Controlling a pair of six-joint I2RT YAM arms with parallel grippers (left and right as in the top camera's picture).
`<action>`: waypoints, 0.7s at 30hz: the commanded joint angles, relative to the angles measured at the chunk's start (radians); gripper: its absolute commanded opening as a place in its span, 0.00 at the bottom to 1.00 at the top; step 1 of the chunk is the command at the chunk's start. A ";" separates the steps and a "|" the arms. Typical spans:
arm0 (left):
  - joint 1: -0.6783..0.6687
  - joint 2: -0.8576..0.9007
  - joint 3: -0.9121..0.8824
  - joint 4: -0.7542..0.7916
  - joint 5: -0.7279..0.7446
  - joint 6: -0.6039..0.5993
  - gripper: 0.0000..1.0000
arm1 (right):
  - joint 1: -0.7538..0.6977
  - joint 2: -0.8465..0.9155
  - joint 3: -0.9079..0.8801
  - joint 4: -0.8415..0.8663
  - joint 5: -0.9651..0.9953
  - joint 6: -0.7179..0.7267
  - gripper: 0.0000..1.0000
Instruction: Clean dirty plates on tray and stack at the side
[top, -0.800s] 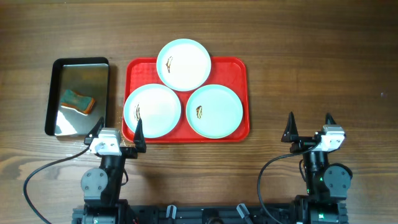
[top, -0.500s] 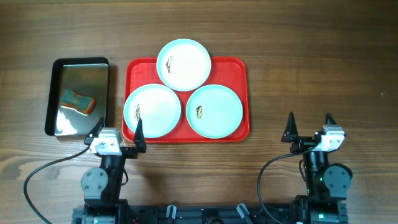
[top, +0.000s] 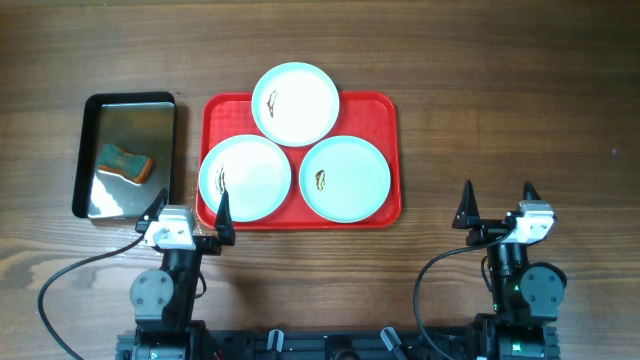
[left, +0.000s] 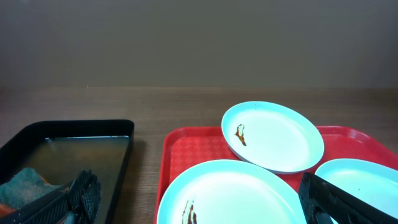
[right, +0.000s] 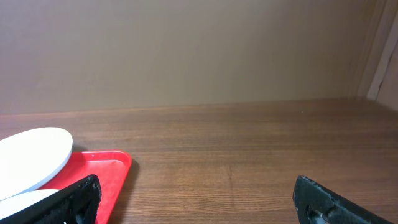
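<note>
The tray (top: 378, 113) lies mid-desk (top: 500, 100). On it sit a plate (top: 295, 103) at 12 o'clock, overhanging the far edge, a plate (top: 246, 178) at 7 and a plate (top: 346, 178) at 5. At the tray's 9 o'clock lies a pan (top: 135, 125), a sponge (top: 124, 162) in it.

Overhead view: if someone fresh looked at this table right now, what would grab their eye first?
The large red rectangular plastic tray at centre, carrying three round pale mint-white plates, each marked by a small brown smear. To its left sits a smaller black metal tray with a shiny inside, holding a green-and-orange sponge. The left gripper and right gripper stand open at the near edge, empty.
</note>
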 joint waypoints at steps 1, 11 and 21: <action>0.006 0.002 -0.006 -0.004 -0.010 0.020 1.00 | -0.002 -0.002 -0.001 0.002 0.014 -0.014 1.00; 0.003 0.002 -0.006 0.066 0.448 -0.107 1.00 | -0.002 -0.002 -0.001 0.002 0.014 -0.014 1.00; 0.003 0.023 0.074 0.500 0.352 -0.369 1.00 | -0.002 -0.002 -0.001 0.002 0.014 -0.014 1.00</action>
